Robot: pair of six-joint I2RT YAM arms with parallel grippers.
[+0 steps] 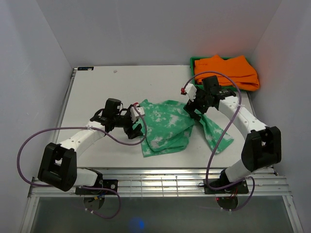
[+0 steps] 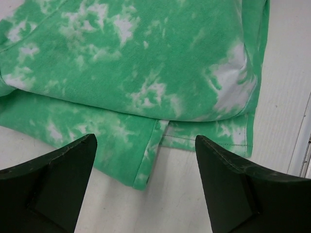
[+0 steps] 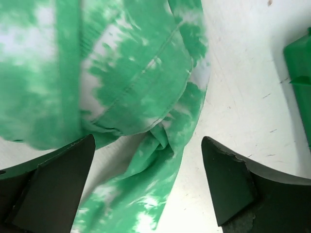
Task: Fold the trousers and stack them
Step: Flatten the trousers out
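Observation:
The trousers, green with white tie-dye blotches, lie partly folded in the middle of the table, with one leg trailing out toward the front right. My left gripper is open and empty at the cloth's left edge; in the left wrist view the folded edge of the trousers lies just beyond its fingertips. My right gripper is open and empty over the cloth's upper right corner; in the right wrist view the bunched trailing leg lies between its fingers.
A green bin at the back right holds plain orange garments. White walls close in the table on three sides. Purple cables loop from both arms. A metal rail runs along the near edge.

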